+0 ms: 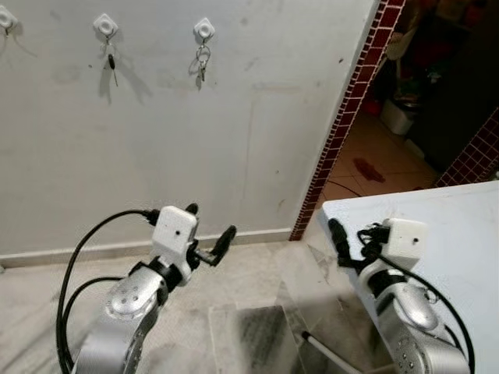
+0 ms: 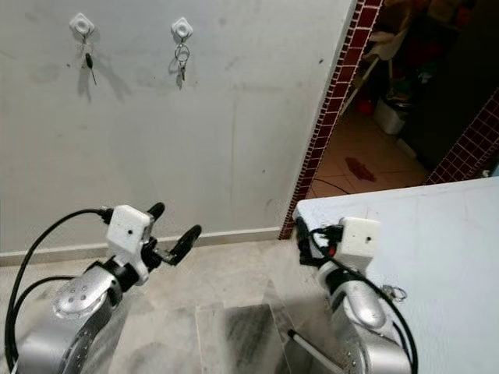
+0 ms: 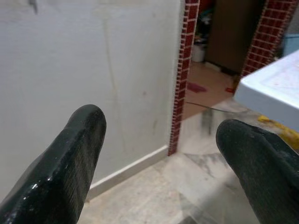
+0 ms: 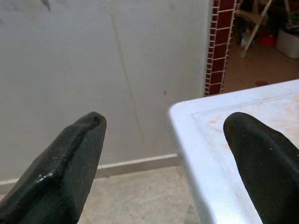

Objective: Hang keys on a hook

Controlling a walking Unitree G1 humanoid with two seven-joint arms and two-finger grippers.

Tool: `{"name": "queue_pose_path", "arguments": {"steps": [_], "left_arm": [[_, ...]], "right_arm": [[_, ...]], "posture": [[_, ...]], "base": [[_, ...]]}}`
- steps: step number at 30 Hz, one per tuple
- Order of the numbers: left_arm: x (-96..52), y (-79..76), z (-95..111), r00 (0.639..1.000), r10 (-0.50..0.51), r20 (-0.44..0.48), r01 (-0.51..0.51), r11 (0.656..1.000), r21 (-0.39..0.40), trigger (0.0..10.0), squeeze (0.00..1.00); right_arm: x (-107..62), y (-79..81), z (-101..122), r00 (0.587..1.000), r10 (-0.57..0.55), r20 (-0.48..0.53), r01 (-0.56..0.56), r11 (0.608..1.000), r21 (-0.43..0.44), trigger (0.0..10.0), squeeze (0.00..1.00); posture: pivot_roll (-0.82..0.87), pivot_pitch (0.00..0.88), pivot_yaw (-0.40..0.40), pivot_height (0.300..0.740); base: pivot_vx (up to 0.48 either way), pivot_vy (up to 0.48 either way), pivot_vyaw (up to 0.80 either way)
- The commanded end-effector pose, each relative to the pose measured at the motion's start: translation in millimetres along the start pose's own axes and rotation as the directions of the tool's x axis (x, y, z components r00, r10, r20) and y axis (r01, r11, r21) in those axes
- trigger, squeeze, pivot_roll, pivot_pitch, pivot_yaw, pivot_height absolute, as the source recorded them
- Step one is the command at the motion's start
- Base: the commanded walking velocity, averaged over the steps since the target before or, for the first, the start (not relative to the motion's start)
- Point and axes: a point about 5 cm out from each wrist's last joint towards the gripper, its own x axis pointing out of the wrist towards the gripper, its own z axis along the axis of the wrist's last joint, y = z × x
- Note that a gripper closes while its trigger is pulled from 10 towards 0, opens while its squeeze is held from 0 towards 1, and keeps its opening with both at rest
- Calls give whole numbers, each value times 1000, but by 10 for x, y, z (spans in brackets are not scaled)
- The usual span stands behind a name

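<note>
- Nearest the camera, the left gripper is raised over the marble floor, its two black fingers spread apart with nothing between them; its wrist view shows the gap open onto wall and floor.
- The right gripper hangs at the far-left corner of the white table, fingers likewise spread and empty, as its wrist view confirms with the table corner seen between them.
- On the table's near part, close to the right arm, a small metal ring lies on the surface; it may be a key ring, but it is too small to tell.
- Farther off, the white wall carries a row of white hooks along its top. One hook holds a bunch of keys; the next hook toward the left holds a single dark key.
- Beyond the wall's right edge, a red tiled pillar frames a doorway into another room.
- Judging by this, keys already hang on hooks and both claws are released, so the hanging looks done, unless the ring on the table is another set waiting.
</note>
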Motion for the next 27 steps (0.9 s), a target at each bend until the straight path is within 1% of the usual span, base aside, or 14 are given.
{"name": "queue_pose_path", "arguments": {"steps": [1,9,13,14,16,17,19,20,21,23,24,25,27], "left_arm": [[24,-83,6,1000,-28,10,29,999,-21,10000,0],[18,-87,-13,1000,-18,0,18,1000,-22,10000,0],[12,-90,-19,1000,-14,0,14,1000,-26,10000,0],[6,-87,-28,1000,-13,-7,13,1000,-26,10000,0],[-5,-80,-49,1000,-14,-21,13,1000,-25,10000,0],[-26,-81,-128,997,-25,-69,24,999,-21,10000,0],[-42,-82,-185,994,-32,-100,30,999,-16,10000,0],[-60,-83,-263,990,-37,-137,35,999,-17,10000,0],[-66,-86,-286,988,-41,-148,38,999,-19,10000,0],[-75,-86,-319,986,-43,-164,40,999,-23,10000,0],[-78,-93,-337,983,-52,-177,47,998,-31,10000,0],[-79,-102,-344,981,-64,-183,57,998,-41,10000,0],[-83,-163,-370,968,-129,-215,117,991,-69,10000,0]], "right_arm": [[-14,-90,25,999,-33,5,33,999,-15,10000,0],[-1,-76,28,1000,-28,5,28,1000,-10,10000,0],[4,-76,78,1000,-25,19,26,999,-30,10000,0],[-2,-112,93,999,-45,11,46,997,-67,10000,0],[-9,-152,98,998,-69,-1,69,992,-103,10000,0],[-26,-233,89,993,-117,-22,113,983,-142,10000,0],[-37,-276,89,990,-140,-27,134,978,-157,10000,0],[-55,-360,81,980,-198,-37,186,961,-205,10000,0],[-61,-391,75,974,-220,-43,206,953,-222,10000,0],[-70,-440,72,964,-261,-44,245,943,-225,10000,0],[-81,-488,68,951,-303,-55,280,925,-256,10000,0],[-85,-504,64,945,-320,-62,295,920,-257,10000,0],[-101,-548,54,927,-366,-86,329,900,-288,10000,0]], "posture": [[122,40,-83,740],[125,39,-88,740],[125,33,-89,740],[125,33,-90,740],[123,32,-89,740],[123,32,-89,740],[120,33,-88,740],[120,33,-88,740],[120,33,-88,740],[116,34,-86,740],[116,34,-86,740],[115,32,-83,740],[115,32,-82,740]], "base": [[0,0,0],[0,0,0],[0,0,0],[0,0,0],[0,0,0],[0,0,0],[0,0,0],[0,0,0],[0,0,0],[0,0,0],[0,0,0],[0,0,0],[0,0,0]]}}
